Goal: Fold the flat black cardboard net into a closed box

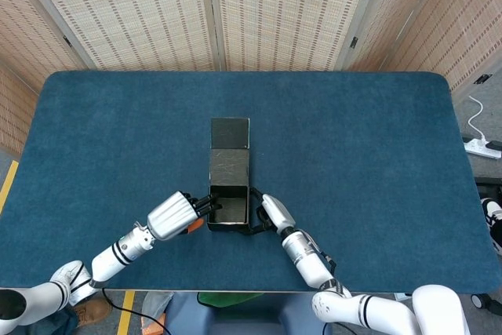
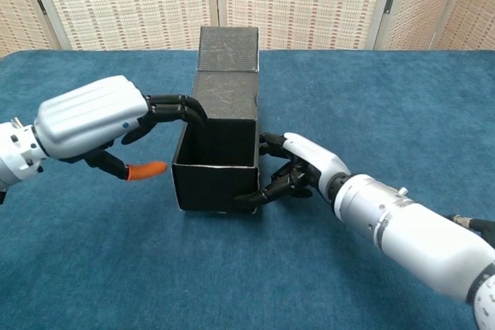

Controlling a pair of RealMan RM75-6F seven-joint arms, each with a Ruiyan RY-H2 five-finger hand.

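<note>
While the box (image 2: 216, 164) sits between them, left hand (image 2: 93, 125) released at its rim, right hand (image 2: 298, 171) grasping its side.

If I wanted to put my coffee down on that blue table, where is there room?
Plenty: the table is bare right of the black box, left of it, and behind it toward the screens. The crowded spot is the near middle, where the left hand and right hand flank the box.

black cardboard box (image 2: 220, 144), blue table (image 1: 353, 154), white robot hand (image 2: 89, 121), orange fingertip
</note>
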